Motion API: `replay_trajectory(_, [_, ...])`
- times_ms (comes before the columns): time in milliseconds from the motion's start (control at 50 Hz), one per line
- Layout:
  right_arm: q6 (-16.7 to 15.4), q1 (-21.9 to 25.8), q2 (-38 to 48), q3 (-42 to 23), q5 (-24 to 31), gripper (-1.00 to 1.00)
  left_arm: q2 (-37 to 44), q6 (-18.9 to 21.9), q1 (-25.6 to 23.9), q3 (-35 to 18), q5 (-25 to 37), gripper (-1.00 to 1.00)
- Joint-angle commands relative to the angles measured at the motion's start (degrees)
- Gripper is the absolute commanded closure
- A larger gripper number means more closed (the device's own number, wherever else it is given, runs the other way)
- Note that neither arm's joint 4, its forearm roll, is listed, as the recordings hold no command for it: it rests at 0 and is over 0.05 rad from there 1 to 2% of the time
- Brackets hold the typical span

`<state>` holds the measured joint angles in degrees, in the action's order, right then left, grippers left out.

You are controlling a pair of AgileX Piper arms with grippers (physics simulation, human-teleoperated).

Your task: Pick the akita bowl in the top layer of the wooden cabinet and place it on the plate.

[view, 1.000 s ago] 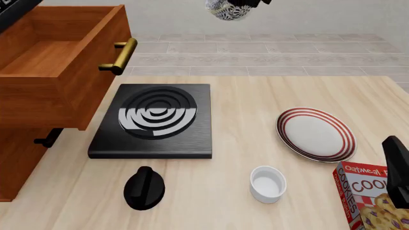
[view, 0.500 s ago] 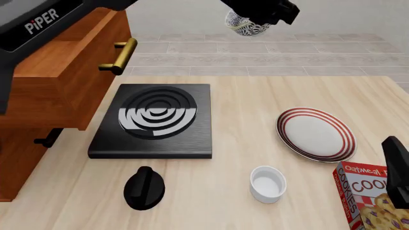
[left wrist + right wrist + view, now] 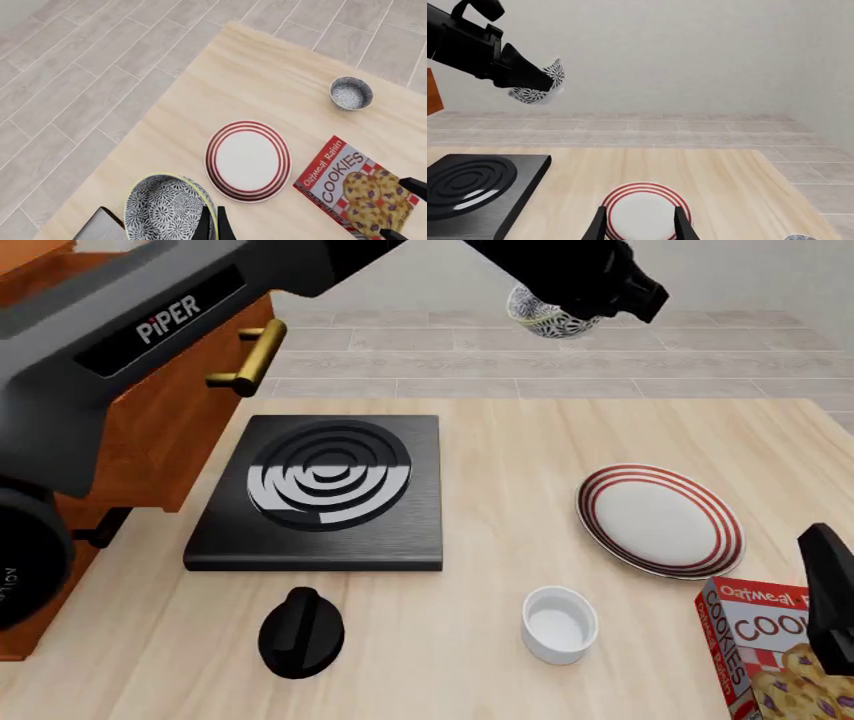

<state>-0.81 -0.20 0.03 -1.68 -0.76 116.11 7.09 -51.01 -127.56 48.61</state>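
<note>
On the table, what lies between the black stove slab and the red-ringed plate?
Nothing lies there: in the front view only bare tabletop separates the stove slab from the plate. The white ramekin stands nearer the camera, outside that stretch.

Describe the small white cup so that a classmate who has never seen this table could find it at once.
Start at the black stove slab on the pale wooden table. Towards the near edge, between a black knob and the cookie box, stands the small plain white ramekin. Unlike the red-ringed plate, it is unpatterned and straight-walled.

Everything I saw was evenly bright and sharp, without blur; soft shadows lay under the plate, and a white glare crossed the stove slab.
</note>
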Motion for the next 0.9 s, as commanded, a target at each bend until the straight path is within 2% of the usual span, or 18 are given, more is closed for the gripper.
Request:
replay_trajectory(20, [0.08,0.0,0.0,-0.04,-0.01,-1.0,1.62,-0.33,-1.34,-1.0,-0.88,1.0])
replay_trajectory(220, [0.16,-0.06,0.0,-0.04,0.0,-1.0,3.46,-0.89,-2.55,-3.1,-0.65,1.0])
replay_trajectory(900, [0.64,-0.33,0.0,-0.07,0.29,-1.0,7.13,-5.55,-6.58,-3.8,-3.87,1.0])
